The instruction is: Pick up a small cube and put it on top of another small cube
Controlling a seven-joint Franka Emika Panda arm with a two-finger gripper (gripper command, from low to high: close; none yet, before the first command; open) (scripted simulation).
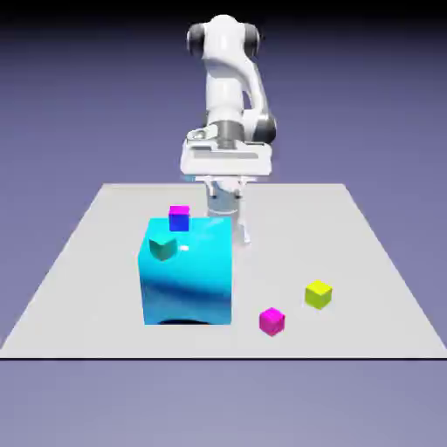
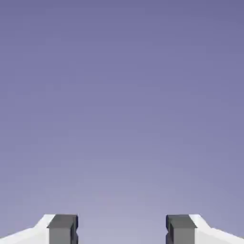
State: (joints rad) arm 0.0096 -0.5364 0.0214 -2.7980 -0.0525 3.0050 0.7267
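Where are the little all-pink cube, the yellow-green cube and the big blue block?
small cube (image 1: pixel 271 320): exterior view, on its front face.
yellow-green cube (image 1: pixel 319 294): exterior view, on its middle.
big cyan block (image 1: pixel 188 279): exterior view, on its front face.

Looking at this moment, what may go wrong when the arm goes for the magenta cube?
1. The big cyan block stands beside the way from the open gripper to the small magenta cube; a low path may hit it.
2. The yellow-green cube sits close to the magenta one, so a finger might knock it.
3. The hand view shows only backdrop, so it gives no help for aiming yet.
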